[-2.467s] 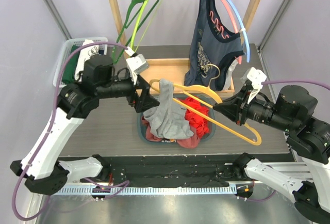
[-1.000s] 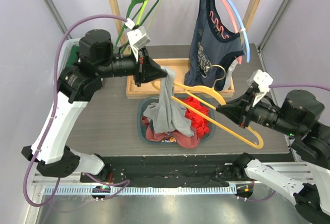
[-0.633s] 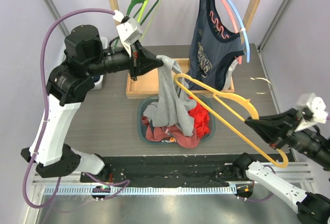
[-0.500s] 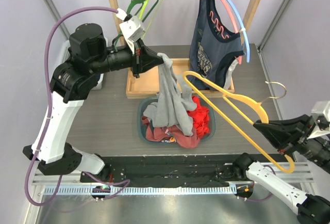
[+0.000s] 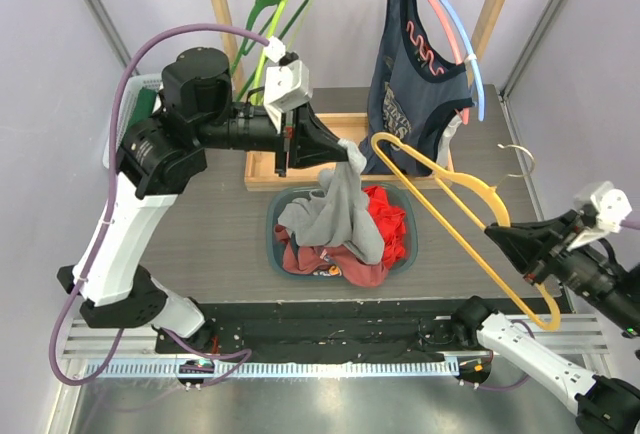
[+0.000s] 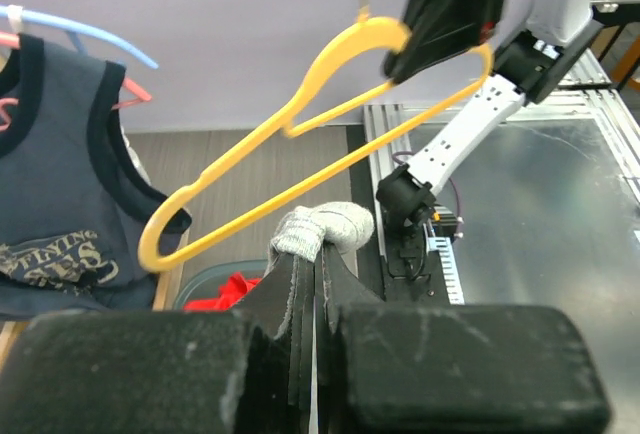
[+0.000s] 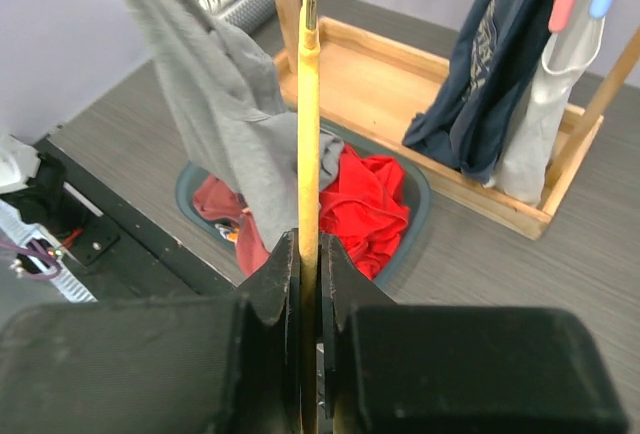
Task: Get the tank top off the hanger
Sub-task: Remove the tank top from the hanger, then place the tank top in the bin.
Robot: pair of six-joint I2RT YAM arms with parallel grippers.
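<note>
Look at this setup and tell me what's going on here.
The left gripper is shut on a gray tank top, holding it up so that it hangs down into the basket of clothes. The right gripper is shut on a yellow hanger, held out to the right. The hanger looks clear of the tank top, so the removal seems done.

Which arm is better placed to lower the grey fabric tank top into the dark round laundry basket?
Probably left. The left gripper is shut on the grey fabric tank top, which hangs over the dark round laundry basket. The right gripper is occupied, shut on the yellow plastic hanger.
</note>
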